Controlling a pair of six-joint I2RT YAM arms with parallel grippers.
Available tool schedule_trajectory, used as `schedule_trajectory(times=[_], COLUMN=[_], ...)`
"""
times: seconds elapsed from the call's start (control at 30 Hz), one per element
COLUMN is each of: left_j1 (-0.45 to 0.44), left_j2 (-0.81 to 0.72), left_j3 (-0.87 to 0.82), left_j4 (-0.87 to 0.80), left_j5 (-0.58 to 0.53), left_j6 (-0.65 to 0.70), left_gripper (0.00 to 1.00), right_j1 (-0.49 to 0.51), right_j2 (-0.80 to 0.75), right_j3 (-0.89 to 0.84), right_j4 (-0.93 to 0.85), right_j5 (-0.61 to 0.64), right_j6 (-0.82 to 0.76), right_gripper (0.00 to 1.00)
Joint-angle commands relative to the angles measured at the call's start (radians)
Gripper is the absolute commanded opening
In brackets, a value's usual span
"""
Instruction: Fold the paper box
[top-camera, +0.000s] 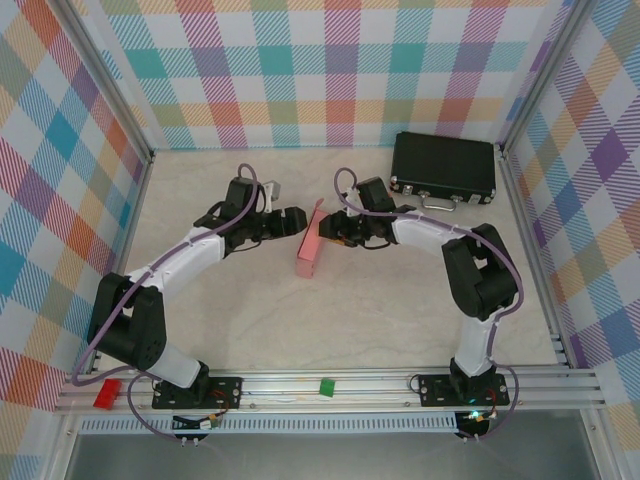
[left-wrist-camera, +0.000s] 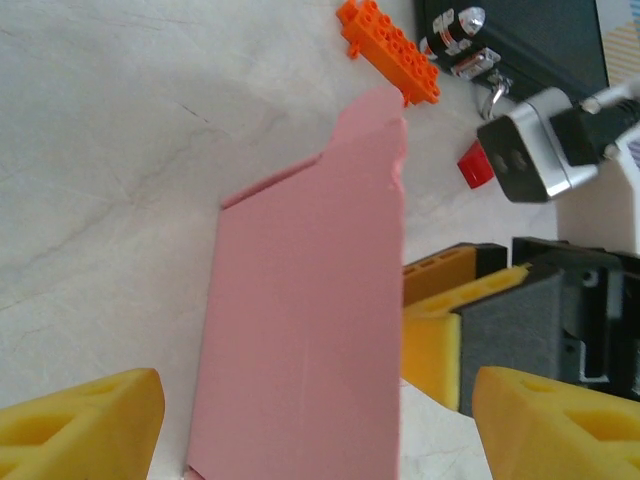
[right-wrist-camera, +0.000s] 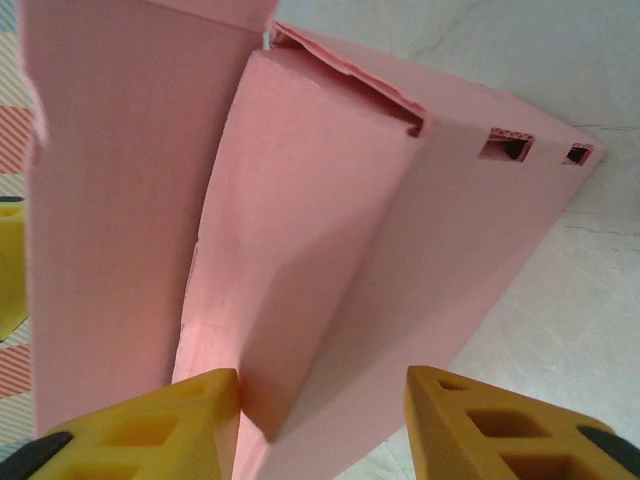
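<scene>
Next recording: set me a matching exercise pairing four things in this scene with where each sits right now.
Things:
1. paper box
2. black case
3. green block
4. orange brick

Places:
A. on the front rail
B. far right corner of the table
C. middle of the table
D. on the table just past the box's far end, near the case

Pairs: 1-C, 2-B, 3-A, 4-D

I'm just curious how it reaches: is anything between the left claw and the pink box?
Nothing visible does. The left gripper stands open right beside the paper box, which lies directly ahead between its yellow fingers.
</scene>
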Motion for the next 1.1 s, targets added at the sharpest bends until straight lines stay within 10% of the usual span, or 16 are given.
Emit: schedule_trajectory(times=[0.0, 1.07], left_j1=[-0.017, -0.151], left_j2=[0.012, 0.205], left_j3=[0.046, 0.323], left_j4=[-0.049, -0.393], left_j5=[0.012, -0.225], left_j6=[0.053, 0.246], left_gripper=[0.8, 0.96], right_j1=[0.007, -0.071], right_j2=[0.019, -0.218], right_j3=[0.025, -0.038], right_j4=[0.007, -0.192], right_j5=[-0.003, 0.262], right_j6=[0.023, -0.044], right_gripper=[0.45, 0.53])
